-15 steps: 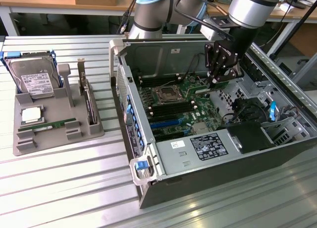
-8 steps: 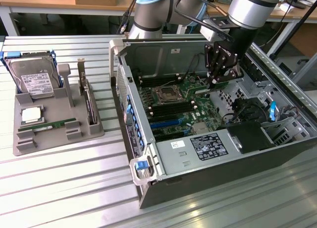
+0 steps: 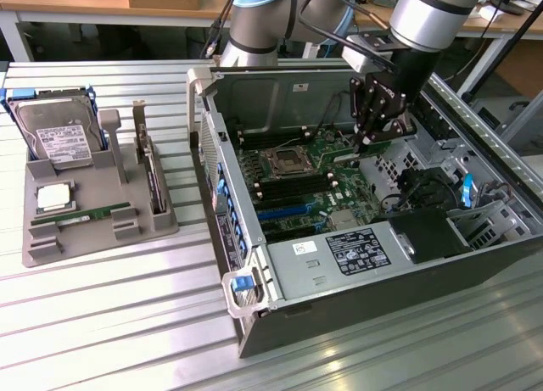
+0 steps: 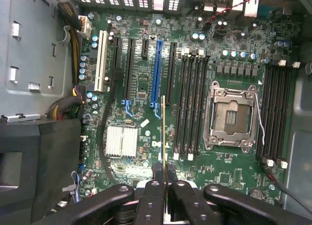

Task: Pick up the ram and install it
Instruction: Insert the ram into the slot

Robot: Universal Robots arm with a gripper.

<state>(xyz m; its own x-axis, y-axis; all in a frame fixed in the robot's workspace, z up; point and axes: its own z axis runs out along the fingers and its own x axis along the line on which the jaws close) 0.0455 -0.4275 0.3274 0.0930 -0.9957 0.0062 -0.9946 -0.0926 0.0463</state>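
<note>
My gripper (image 4: 164, 170) is shut on the ram (image 4: 163, 132), a thin green stick seen edge-on with a gold edge, standing out from between the black fingertips (image 4: 157, 170). The stick hangs above the green motherboard (image 4: 141, 83), over the area between the blue slot (image 4: 156, 73) and a bank of black memory slots (image 4: 192, 103). It is apart from the board. In the exterior view the gripper (image 3: 368, 135) reaches down inside the open computer case (image 3: 254, 323), above the board's far side.
A CPU socket (image 4: 233, 115) and a second bank of memory slots (image 4: 275, 112) lie further along the board. The case walls and power supply (image 3: 356, 251) hem in the board. A grey tray (image 3: 51, 247) outside holds a hard drive (image 3: 59, 136), a card (image 3: 153, 175) and another green stick (image 3: 93, 213).
</note>
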